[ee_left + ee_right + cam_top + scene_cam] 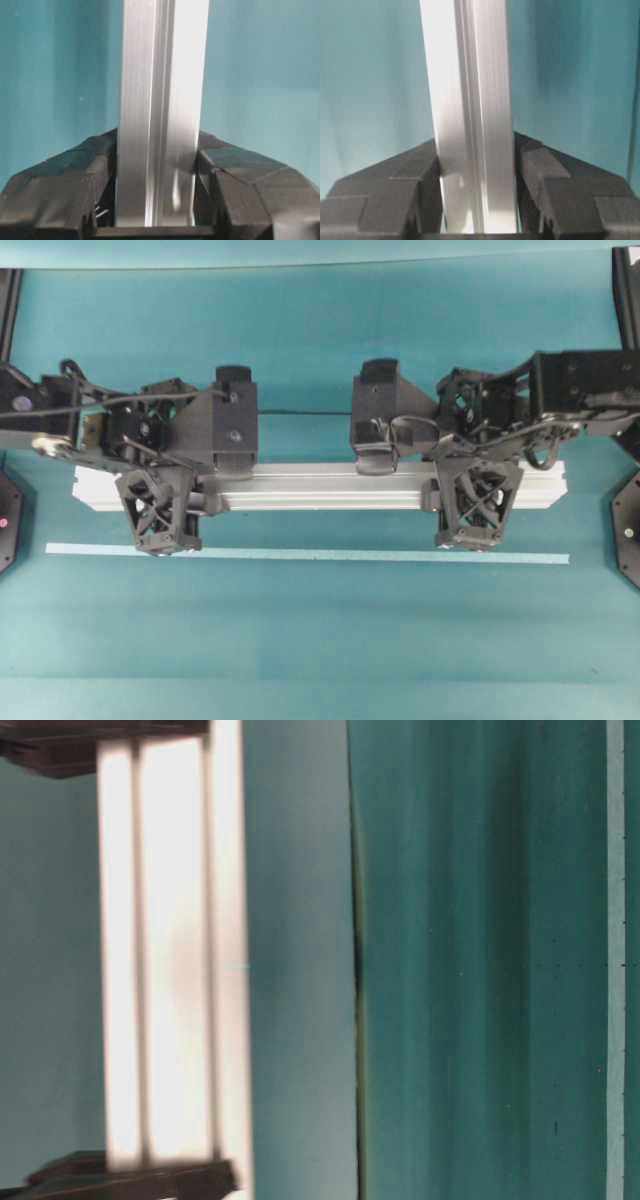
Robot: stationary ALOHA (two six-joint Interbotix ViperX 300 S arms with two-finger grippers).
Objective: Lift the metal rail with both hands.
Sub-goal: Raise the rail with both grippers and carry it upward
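Note:
The metal rail (320, 487), a long silver grooved bar, runs left to right across the middle of the overhead view. My left gripper (175, 490) is shut on it near its left end, and the left wrist view shows both fingers pressed against the rail's (160, 100) sides. My right gripper (470, 488) is shut on it near its right end, and its fingers likewise clamp the rail (470, 90). In the table-level view the rail (170, 960) hangs apart from the table surface (480, 970).
A thin pale-green strip (300, 554) lies on the teal table (320, 640), parallel to the rail and just in front of it. Black arm bases stand at the far left edge (8, 510) and far right edge (628, 530).

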